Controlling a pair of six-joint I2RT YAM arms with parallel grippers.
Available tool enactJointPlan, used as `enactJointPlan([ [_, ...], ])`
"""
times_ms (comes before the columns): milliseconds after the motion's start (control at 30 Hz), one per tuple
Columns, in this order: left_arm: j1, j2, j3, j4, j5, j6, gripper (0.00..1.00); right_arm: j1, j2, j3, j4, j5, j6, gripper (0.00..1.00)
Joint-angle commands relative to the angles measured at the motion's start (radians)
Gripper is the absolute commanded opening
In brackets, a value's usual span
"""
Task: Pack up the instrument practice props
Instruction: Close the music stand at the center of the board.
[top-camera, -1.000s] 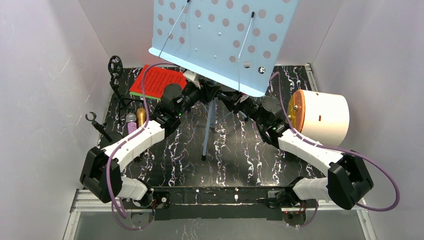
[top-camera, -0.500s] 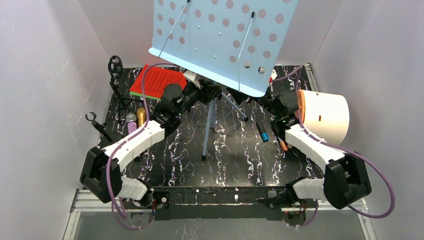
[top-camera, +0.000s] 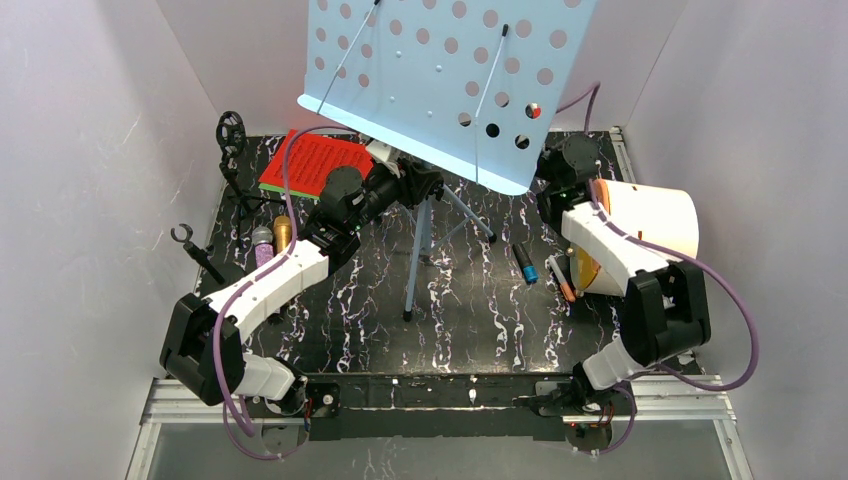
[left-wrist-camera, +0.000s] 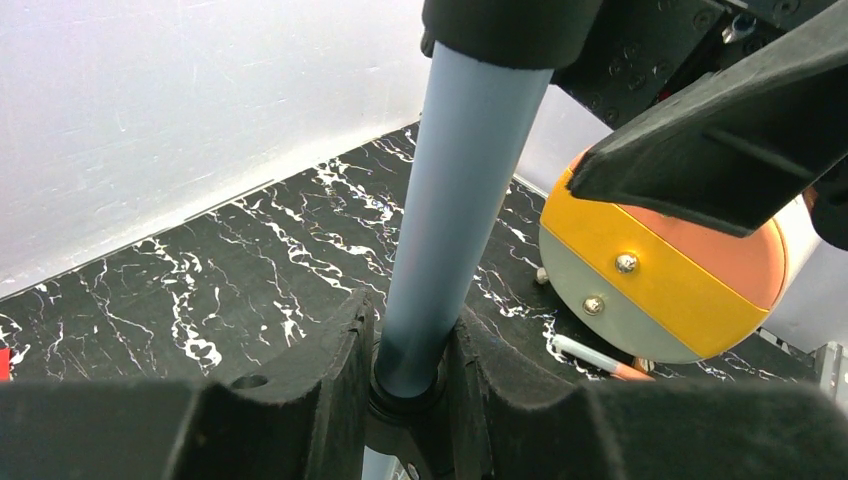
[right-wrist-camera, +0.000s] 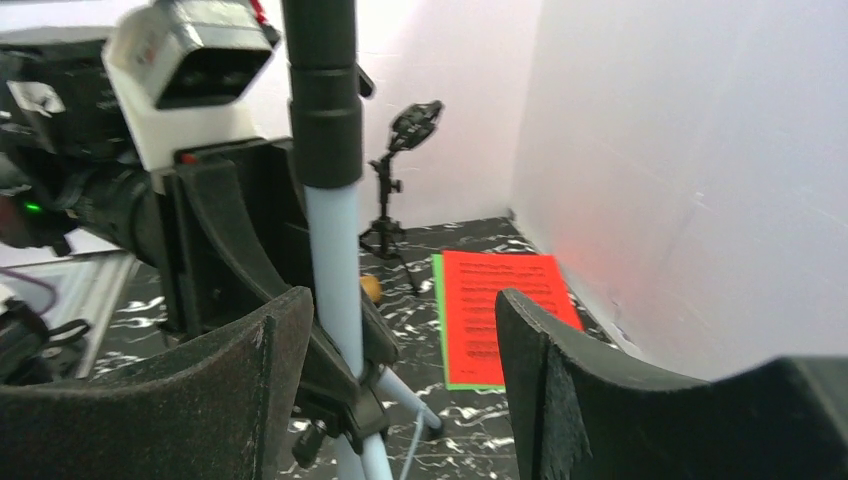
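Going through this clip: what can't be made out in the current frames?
- Top view: the music rack covers the tip of the right pincer.
- Right wrist view: the print on the score sheets is too blurred to read.
- Left wrist view: the orange-faced drum runs off the right edge.

A black, white-veined worktop (top-camera: 470, 310) is shown. Red and green score sheets (top-camera: 315, 163) are laid flat at its far left. Nearer, a gold microphone (top-camera: 283, 233) and a purple glitter microphone (top-camera: 263, 243) are laid side by side. The tripod legs (top-camera: 415, 270) of the music rack (top-camera: 440, 70) are planted mid-worktop. To their right, a blue-tipped marker (top-camera: 526, 266) is laid near a white cylinder (top-camera: 655, 225) tipped on its side.
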Motion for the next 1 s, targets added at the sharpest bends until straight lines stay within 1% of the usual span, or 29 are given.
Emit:
enactJointPlan([
  [0,0.004,0.033,-0.020,-0.156,0.055,-0.049,0.00,0.002,0.047,0.125,0.079,-0.144,0.105,0.75],
  [133,0.004,0.038,-0.013,-0.161,0.060,-0.045,0.00,0.008,0.092,0.197,0.132,-0.200,0.178,0.75],
  [333,0.004,0.054,-0.001,-0.165,0.076,-0.043,0.00,0.047,0.149,0.303,0.090,-0.231,0.191,0.73],
  [500,0.004,0.061,0.004,-0.170,0.095,-0.038,0.00,0.073,0.199,0.368,0.084,-0.219,0.215,0.68],
  [667,0.004,0.060,0.008,-0.178,0.103,-0.028,0.00,0.085,0.248,0.428,0.115,-0.232,0.283,0.60],
  [733,0.004,0.058,0.007,-0.179,0.106,-0.026,0.00,0.085,0.256,0.436,0.115,-0.222,0.289,0.53],
  [767,0.004,0.058,0.006,-0.178,0.105,-0.025,0.00,0.085,0.260,0.442,0.115,-0.222,0.292,0.47],
  [833,0.004,0.054,0.006,-0.180,0.104,-0.024,0.00,0.085,0.265,0.447,0.113,-0.225,0.296,0.31],
  [867,0.004,0.051,0.007,-0.183,0.106,-0.022,0.00,0.085,0.265,0.444,0.111,-0.224,0.296,0.20],
  [933,0.004,0.040,0.005,-0.187,0.099,-0.020,0.05,0.086,0.263,0.436,0.108,-0.224,0.284,0.06],
  [967,0.004,0.032,0.005,-0.193,0.093,-0.016,0.09,0.086,0.262,0.432,0.104,-0.225,0.276,0.01],
])
